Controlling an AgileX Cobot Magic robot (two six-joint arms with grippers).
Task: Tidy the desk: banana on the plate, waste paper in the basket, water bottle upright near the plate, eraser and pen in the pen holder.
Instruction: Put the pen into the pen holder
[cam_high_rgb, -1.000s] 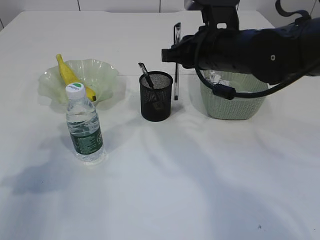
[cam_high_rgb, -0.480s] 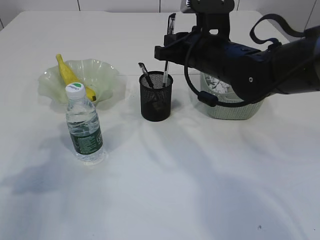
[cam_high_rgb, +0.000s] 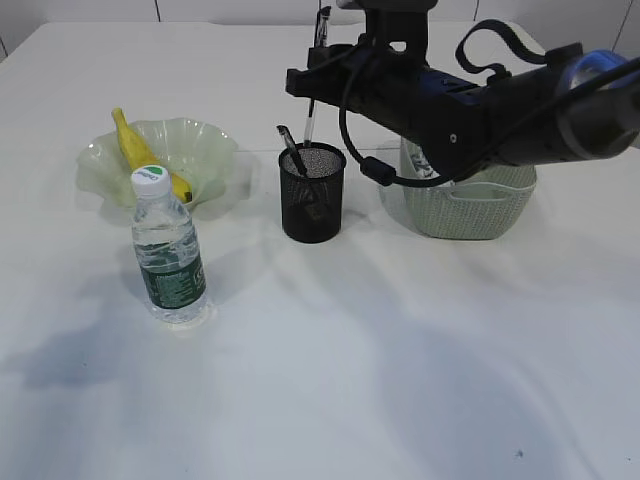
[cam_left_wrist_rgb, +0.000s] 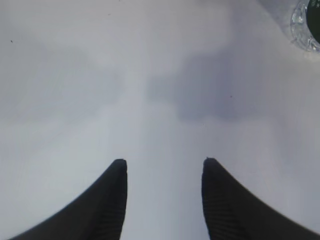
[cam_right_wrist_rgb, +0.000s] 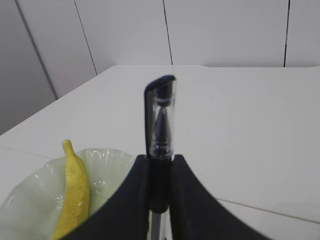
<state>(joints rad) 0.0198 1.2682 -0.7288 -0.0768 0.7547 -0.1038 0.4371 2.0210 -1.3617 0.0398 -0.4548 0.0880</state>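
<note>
One water bottle, upright, near left. One banana on one plate behind it. One pen holder, centre. One basket, right. Right gripper pinches one pen above holder; left gripper half-spread, empty.

Behind your workspace: a pale panelled wall, off-white, divided by thin dark vertical seams; you see it best in the right wrist view. A darker grey panel sits at far left of that view. Lighting: soft and diffuse, from above, casting faint grey shadows. You cannot see any floor or window.
</note>
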